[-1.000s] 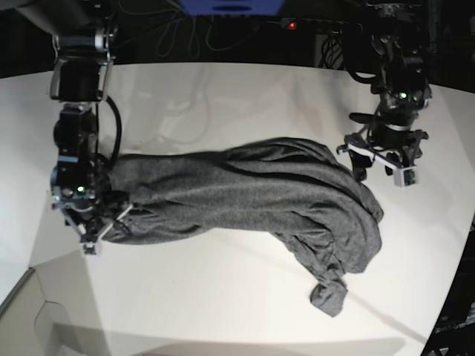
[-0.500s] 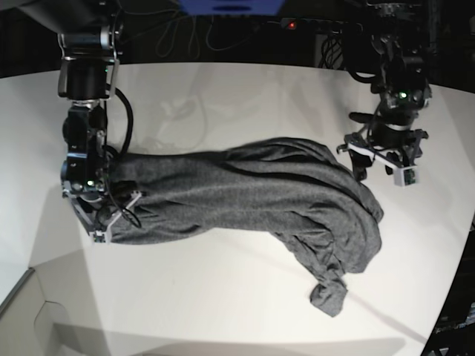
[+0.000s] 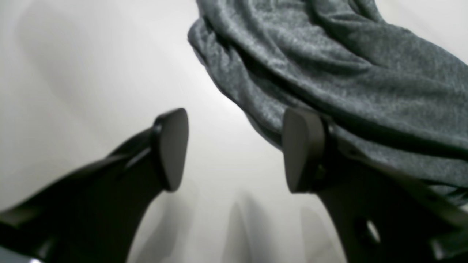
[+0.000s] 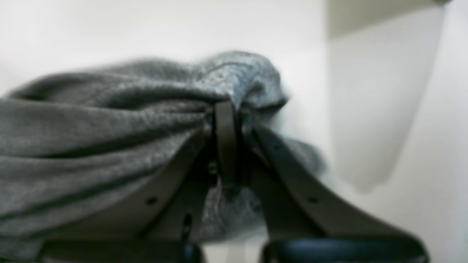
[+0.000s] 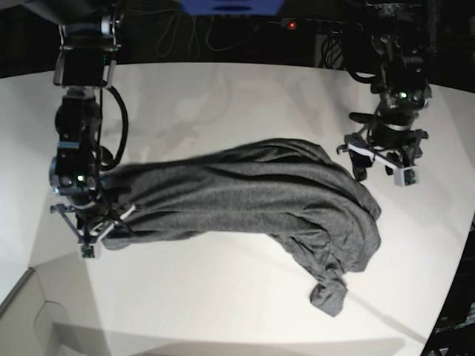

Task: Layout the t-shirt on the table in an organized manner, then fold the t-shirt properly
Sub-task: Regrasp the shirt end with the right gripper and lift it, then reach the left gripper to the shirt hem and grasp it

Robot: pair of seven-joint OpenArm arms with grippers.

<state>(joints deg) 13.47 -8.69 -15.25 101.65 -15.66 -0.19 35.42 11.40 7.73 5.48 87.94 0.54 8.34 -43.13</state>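
The t-shirt (image 5: 252,196) is bunched across the table (image 5: 223,297). Its end is pinched between the closed right gripper (image 4: 226,142) – blurred there. The left gripper (image 3: 234,149) is held apart, empty, beside the cloth's edge.

Bright overhead light, soft shadows; right wrist view blurred, base view's edges curved.

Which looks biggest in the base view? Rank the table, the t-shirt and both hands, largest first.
1. table
2. t-shirt
3. right hand, closed on the shirt's end, and left hand, open beside it: they look alike in size, so no ranking between them.
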